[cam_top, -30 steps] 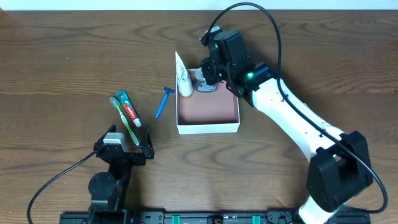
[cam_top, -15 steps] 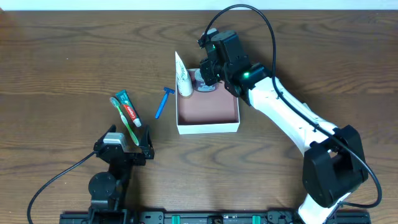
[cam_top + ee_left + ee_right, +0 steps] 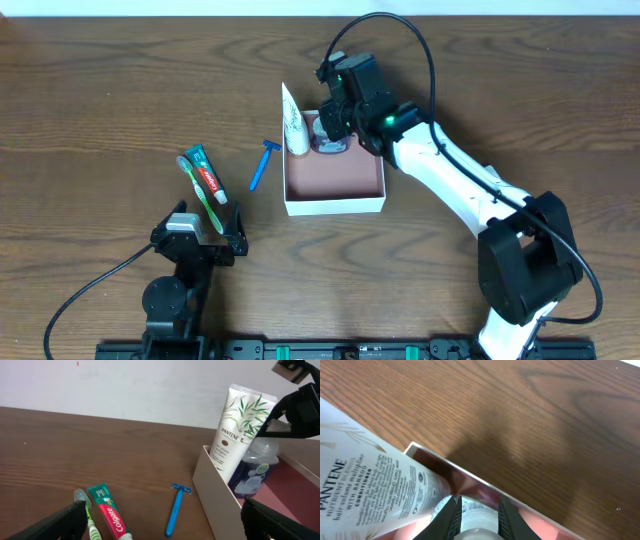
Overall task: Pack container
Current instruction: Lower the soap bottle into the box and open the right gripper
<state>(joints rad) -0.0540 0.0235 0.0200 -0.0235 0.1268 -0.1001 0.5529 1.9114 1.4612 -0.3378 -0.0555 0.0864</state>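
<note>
Step in hand: right gripper (image 3: 330, 128), clamped on the blue bottle (image 3: 252, 472), stands it at 12 o'clock inside the container (image 3: 335, 178) mid-table, beside the Pantene tube (image 3: 235, 430). Next, I think, it must let go and lift straight up. Left gripper (image 3: 208, 222) sits at 7 o'clock, fingers apart.

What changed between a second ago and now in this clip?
The right gripper, over the container's far-left corner, moved slightly down, with the arm behind it swinging left. Its fingers remain around the bottle's cap, and nothing was let go. The Pantene tube, razor, toothpaste, toothbrush and left arm stayed put.
</note>
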